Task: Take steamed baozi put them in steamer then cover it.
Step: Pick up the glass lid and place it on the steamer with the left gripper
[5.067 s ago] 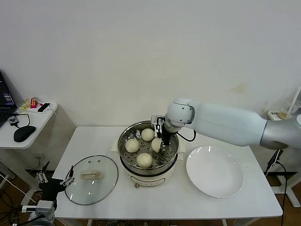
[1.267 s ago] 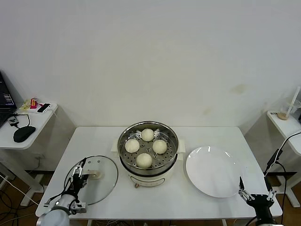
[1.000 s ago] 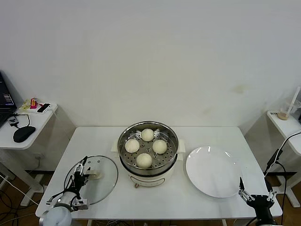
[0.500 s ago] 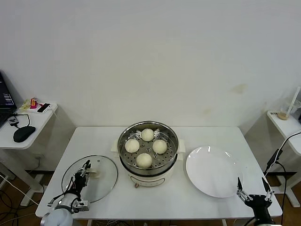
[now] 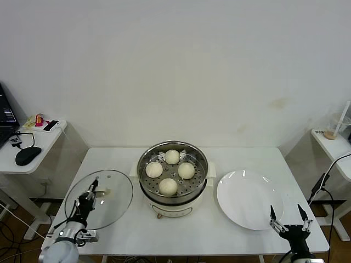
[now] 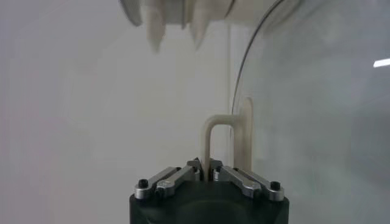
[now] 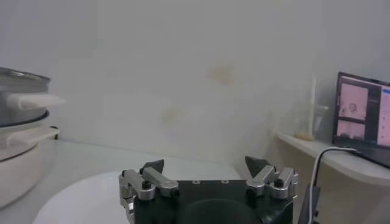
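Four cream-white baozi (image 5: 168, 187) sit on the perforated tray of the steel steamer (image 5: 143, 164) at the table's middle. The steamer is uncovered. My left gripper (image 5: 90, 194) is shut on the beige bar handle (image 5: 102, 192) of the glass cover (image 5: 112, 205), which is raised off the table left of the steamer. In the left wrist view my gripper (image 6: 205, 167) pinches the handle (image 6: 219, 131) and the glass (image 6: 304, 122) stands on edge. My right gripper (image 5: 286, 212) is open and empty at the front right, by the plate; it also shows in the right wrist view (image 7: 206, 164).
A flat white plate (image 5: 250, 198) lies right of the steamer, with nothing on it. A side table (image 5: 33, 145) with a mouse and small items stands at far left. The steamer's side (image 7: 18, 122) shows in the right wrist view.
My left gripper has closed on the cover's handle and lifted the cover up and leftward off the table. My right gripper has moved from over the steamer to beside the plate.
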You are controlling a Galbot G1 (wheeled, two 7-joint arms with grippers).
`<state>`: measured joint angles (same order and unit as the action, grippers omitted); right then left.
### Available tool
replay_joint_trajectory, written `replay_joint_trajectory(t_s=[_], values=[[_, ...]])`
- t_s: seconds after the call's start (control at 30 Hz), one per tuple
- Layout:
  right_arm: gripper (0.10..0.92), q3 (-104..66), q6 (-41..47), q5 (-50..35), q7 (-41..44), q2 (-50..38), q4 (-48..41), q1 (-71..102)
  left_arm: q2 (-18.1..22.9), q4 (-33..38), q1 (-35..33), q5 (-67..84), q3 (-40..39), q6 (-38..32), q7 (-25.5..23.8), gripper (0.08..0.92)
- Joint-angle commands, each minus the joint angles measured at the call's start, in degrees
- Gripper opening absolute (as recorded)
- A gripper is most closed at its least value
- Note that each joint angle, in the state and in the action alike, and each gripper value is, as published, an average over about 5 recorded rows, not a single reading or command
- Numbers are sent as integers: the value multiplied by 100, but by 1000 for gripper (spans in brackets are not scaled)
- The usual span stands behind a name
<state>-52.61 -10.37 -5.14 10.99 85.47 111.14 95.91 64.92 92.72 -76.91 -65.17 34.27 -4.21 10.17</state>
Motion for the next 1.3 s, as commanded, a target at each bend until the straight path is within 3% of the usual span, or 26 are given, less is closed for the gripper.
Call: replay_joint_trajectory(t_s=[0.03,0.33,0.67,0.97,1.3], values=[[823,107,26,11,12,-37,16,4,-495,1021,-236,604,541,520,-320,141],[823,164,34,73,59,-71,21,32,-1052,1898,-81,1340,474,1176,-830,141],[823,197,27,302,97,-12,-23,63,-1155,2209,1001,1307,-1316,1904,-1112,141],[823,373,80,631,83,42,-70,1,-335,1896,2212,80,-2793,2667,-1734,141],[823,478,98,1286,-39,26,-243,-81,958,1468,2477,-1360,-3272,2762,-2401,141]])
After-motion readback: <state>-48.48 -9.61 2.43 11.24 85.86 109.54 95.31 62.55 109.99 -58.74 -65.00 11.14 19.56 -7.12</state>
